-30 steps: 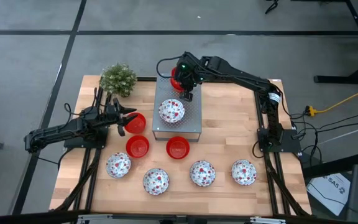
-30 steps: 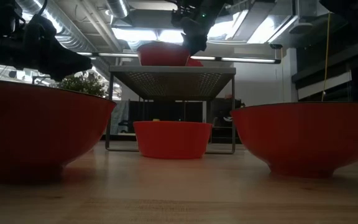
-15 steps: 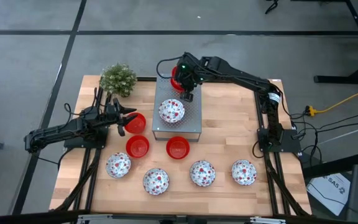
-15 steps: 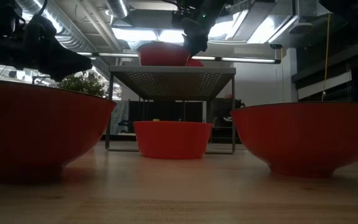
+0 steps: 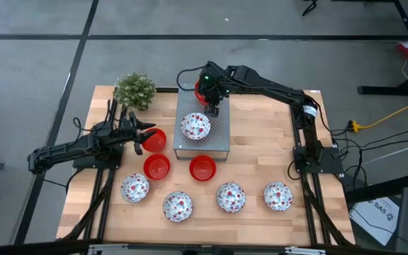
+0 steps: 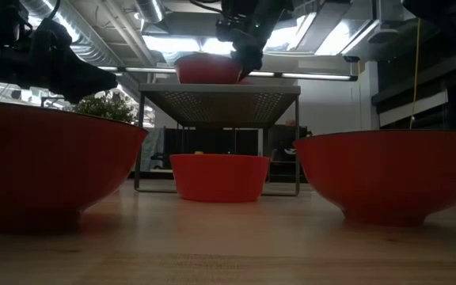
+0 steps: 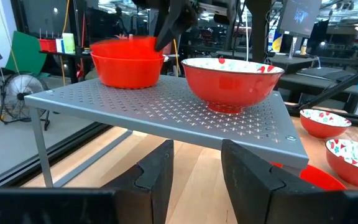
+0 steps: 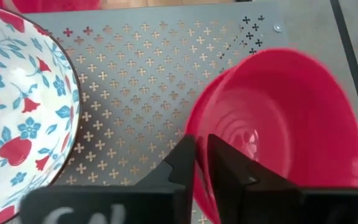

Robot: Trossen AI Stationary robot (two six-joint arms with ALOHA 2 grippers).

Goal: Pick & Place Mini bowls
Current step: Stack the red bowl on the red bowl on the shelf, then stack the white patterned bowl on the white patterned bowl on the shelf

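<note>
Your right hand (image 5: 212, 103) sits at upper centre of the high view, over the back of the grey box (image 5: 222, 134). Its fingers (image 8: 185, 163) are clamped on the rim of a red bowl (image 5: 201, 92), one inside and one outside the wall. That bowl (image 6: 209, 69) is tilted over another red bowl, which stands on the box's perforated top (image 6: 220, 89). A patterned bowl (image 5: 195, 126) rests on the same top, just in front of the red ones and apart from them.

Your left hand (image 5: 137, 134) is left of centre, above the bench (image 5: 261, 142), pointing at the box's left side. Its fingers (image 7: 159, 177) stand apart with nothing between them. A third red bowl (image 5: 154, 139) lies just beside it.

Two more red bowls (image 5: 157, 167) (image 5: 202, 168) sit on the bench in front of the box. Along the bottom of the high view run four patterned bowls (image 5: 134, 188) (image 5: 178, 205) (image 5: 231, 197) (image 5: 278, 196). A plant (image 5: 134, 90) stands at the bench's upper left corner.
</note>
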